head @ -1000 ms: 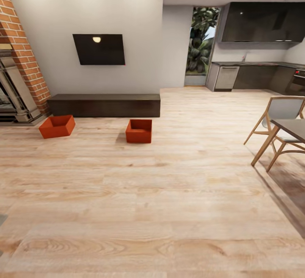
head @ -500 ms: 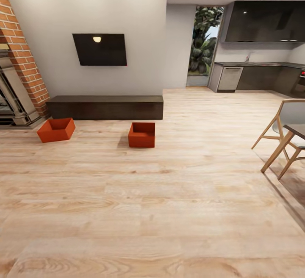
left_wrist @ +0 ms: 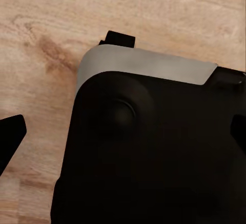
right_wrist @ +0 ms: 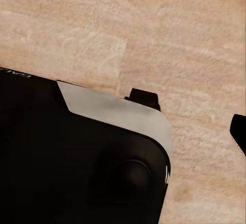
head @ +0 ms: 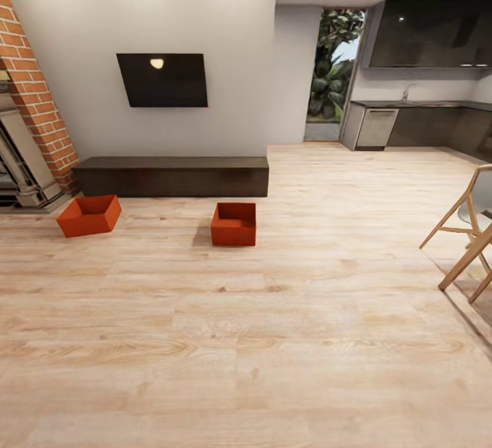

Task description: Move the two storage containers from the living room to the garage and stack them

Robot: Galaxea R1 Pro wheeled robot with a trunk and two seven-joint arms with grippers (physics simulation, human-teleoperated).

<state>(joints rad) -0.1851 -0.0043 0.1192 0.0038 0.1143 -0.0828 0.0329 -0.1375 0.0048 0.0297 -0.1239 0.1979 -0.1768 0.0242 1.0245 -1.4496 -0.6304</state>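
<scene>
Two orange-red storage containers stand on the pale wood-plank living room floor in the head view. One container (head: 89, 216) is near the brick fireplace, the other (head: 234, 224) in front of the long dark cabinet; both are upright, lidless and apart. In the left wrist view my left gripper (left_wrist: 123, 134) is open, its dark fingertips (left_wrist: 10, 138) far apart above my own black and grey base. My right gripper (right_wrist: 125, 134) also looks open over the base, with one fingertip (right_wrist: 239, 131) at the view's edge. Both grippers hold nothing.
A low dark cabinet (head: 171, 176) runs along the grey wall under a black TV (head: 162, 80). The brick fireplace (head: 31, 120) is at far left. A wooden chair (head: 465, 236) stands at right. A dark kitchen (head: 417, 127) lies beyond. Wide plank floor (head: 246, 339) separates me from the containers.
The whole head view has shifted as the camera moved: containers and cabinet sit slightly lower, the chair slides toward the right edge and the table has mostly left the view. The containers themselves have not moved.
</scene>
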